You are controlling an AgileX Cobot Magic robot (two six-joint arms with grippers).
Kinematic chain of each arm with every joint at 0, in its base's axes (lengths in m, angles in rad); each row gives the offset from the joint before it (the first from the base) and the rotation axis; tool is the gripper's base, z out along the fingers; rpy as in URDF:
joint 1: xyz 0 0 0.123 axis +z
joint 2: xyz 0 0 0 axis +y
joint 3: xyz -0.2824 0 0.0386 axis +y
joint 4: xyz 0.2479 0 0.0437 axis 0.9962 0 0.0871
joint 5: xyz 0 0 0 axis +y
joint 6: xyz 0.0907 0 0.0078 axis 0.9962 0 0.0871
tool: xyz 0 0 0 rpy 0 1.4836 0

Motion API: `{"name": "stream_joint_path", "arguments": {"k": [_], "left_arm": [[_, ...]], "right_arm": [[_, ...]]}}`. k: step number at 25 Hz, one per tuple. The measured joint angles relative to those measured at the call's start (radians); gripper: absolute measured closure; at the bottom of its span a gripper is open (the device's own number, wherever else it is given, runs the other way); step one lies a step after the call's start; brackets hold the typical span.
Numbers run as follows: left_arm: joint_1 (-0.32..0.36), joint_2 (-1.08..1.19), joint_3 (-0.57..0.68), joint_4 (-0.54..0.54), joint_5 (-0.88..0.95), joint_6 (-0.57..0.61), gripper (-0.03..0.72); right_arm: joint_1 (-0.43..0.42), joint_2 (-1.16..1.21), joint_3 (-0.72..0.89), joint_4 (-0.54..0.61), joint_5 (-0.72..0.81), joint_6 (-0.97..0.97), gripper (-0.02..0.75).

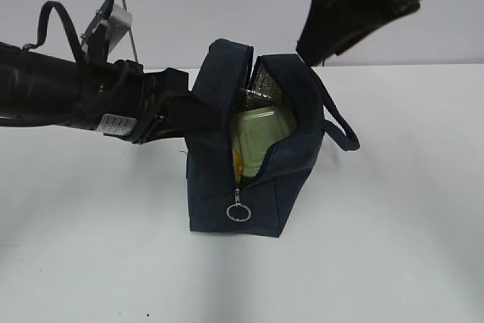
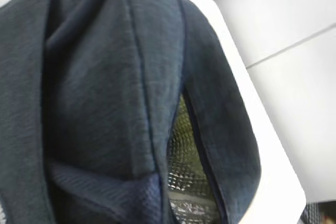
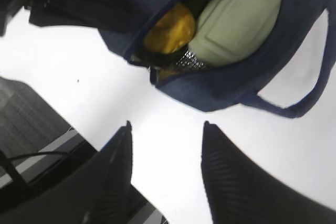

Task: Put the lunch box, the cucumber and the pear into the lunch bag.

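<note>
On the white desk, exterior view: one lunch bag, dark navy, standing upright near the middle, zipper run down to a metal ring pull on its front face, mouth gaping. Inside: lunch box, pale green lid showing; a yellow sliver beside it at the zipper edge; silvery foil lining at the back. Loop handle hangs off the bag's right side. Left arm reaches in from the left edge, its tip against the bag's left wall, jaws hidden. Right arm hangs above the bag's far side.

Left wrist view: navy fabric fills the left and middle of the frame; a narrow slit shows foil lining. Left gripper not visible; its state cannot be told.

Right wrist view: right gripper, two dark fingers standing apart with nothing between them, hovering over bare desk beside the bag. Bag seen from above, holding the lunch box and, touching it, the pear, yellow-orange. A dark green edge, apparently the cucumber, shows under the pear.
</note>
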Motion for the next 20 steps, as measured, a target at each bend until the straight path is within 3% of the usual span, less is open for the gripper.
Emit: {"name": "stream_joint_path", "arguments": {"k": [5, 9, 12, 15, 20], "left_arm": [[0.000, 0.000, 0.000, 0.013, 0.016, 0.094, 0.395], [0.000, -0.001, 0.000, 0.044, 0.018, 0.107, 0.393], [0.000, -0.001, 0.000, 0.064, 0.018, 0.109, 0.393], [0.000, -0.001, 0.000, 0.077, 0.017, 0.112, 0.395], [0.000, -0.001, 0.000, 0.096, 0.003, 0.121, 0.455]], "right_arm": [[0.000, -0.149, 0.270, 0.073, -0.128, -0.075, 0.394], [0.000, -0.242, 0.500, 0.217, -0.294, -0.222, 0.395], [0.000, -0.274, 0.658, 0.406, -0.412, -0.471, 0.395], [0.000, -0.276, 0.799, 0.676, -0.517, -0.795, 0.395], [0.000, -0.227, 0.966, 1.061, -0.608, -1.230, 0.406]]}}
